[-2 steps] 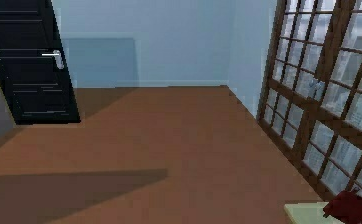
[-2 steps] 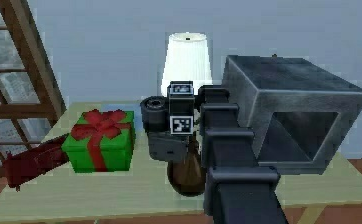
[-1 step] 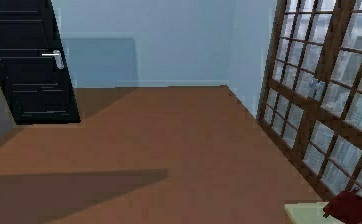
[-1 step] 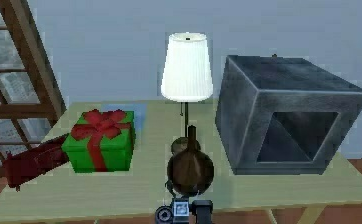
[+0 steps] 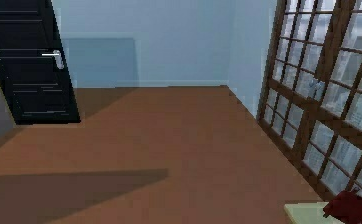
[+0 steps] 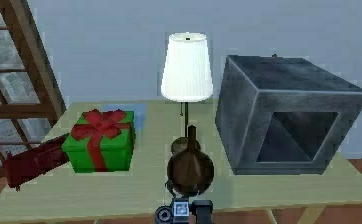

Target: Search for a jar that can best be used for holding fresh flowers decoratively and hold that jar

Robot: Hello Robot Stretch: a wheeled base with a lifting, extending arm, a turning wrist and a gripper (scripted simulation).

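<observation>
A dark brown jar (image 6: 190, 166) with a round belly and a narrow neck stands on the pale wooden table (image 6: 109, 190), just in front of the lamp's stem. At the arm side view's bottom edge, one small white marked square and the dark gripper (image 6: 177, 200) show right below the jar. The jar sits on the table at the gripper's far end, so I cannot tell whether it holds anything.
The table also bears a white-shaded lamp (image 6: 186, 68), a green gift box (image 6: 101, 140) with a red bow, a dark grey hollow cube (image 6: 285, 112) and a dark red object (image 6: 31, 165). In the forward view are brown floor (image 5: 159, 130), a black door (image 5: 29, 60), a tall window (image 5: 324, 90) and the table's corner (image 5: 314, 213).
</observation>
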